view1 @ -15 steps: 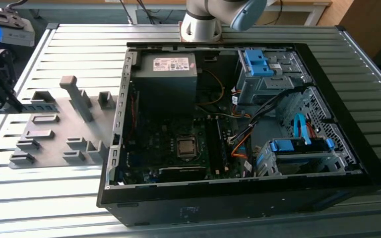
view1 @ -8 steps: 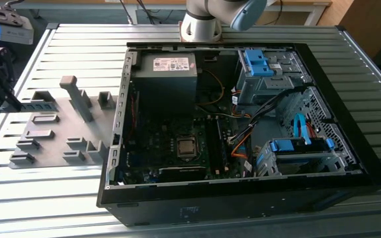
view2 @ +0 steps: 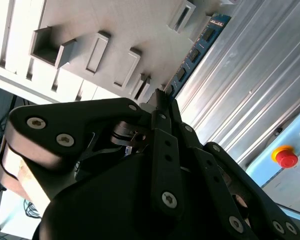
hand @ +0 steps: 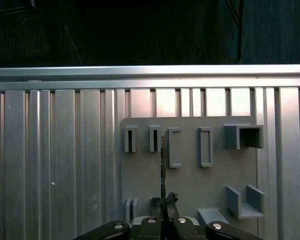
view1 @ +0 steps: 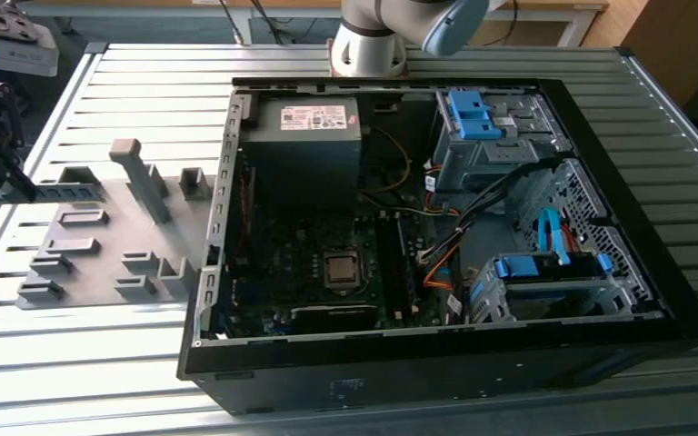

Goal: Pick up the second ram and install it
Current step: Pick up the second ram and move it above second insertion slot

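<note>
Black linkage of the gripper [view2: 161,97] crowded the foreground of the second wrist view, both fingers closed in on the middle of the second ram [view2: 197,47]. The jaws were clamped on that strip, pinching its flat faces. From the fingertips the blue-green board ran out sideways, its long axis crosswise to the fingers' own reach and its dark chips in a row along the visible face. In the first wrist view the same strip [hand: 163,160] showed edge-on, a thin line running out from between the fingers with no lean to either side.

Under it lay the grey fixture plate [hand: 190,175], resting on the slatted metal table [view1: 143,91]. In the exterior view the ram [view1: 70,192] lay level at the plate's edge on the exterior view's left, near the plate's far corner. It reached from the gripper toward the exterior view's right. I could not tell whether its far end was free of the plate's raised blocks or sat among them.

An open computer case [view1: 446,227] stood on the same table, well apart from the ram and beyond the plate's opposite edge. The motherboard [view1: 276,263] lay flat in the case's floor. Judged from that view, the strip's long axis pointed roughly toward the case.
</note>
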You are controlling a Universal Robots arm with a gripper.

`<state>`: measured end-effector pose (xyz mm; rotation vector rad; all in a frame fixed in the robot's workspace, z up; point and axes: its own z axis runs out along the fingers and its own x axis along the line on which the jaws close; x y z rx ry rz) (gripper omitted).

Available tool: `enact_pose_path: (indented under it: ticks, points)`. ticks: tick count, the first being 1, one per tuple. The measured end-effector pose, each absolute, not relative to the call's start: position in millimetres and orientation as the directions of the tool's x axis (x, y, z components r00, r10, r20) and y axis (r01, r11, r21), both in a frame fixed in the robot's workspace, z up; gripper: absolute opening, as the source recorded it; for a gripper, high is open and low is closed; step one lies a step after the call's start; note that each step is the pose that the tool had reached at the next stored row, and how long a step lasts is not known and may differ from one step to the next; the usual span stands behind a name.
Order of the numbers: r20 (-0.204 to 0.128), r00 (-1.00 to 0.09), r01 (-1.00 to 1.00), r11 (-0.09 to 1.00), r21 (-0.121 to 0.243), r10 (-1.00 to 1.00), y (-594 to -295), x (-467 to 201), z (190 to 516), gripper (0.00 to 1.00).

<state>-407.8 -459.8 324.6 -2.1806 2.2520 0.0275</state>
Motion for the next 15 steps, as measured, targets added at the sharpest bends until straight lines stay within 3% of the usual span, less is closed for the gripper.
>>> enact_pose_path:
  ticks: [15]
  points:
    - [-0.017,-0.032,-0.999,0.032,0.008,-0.999,-460,-408,335,0.14]
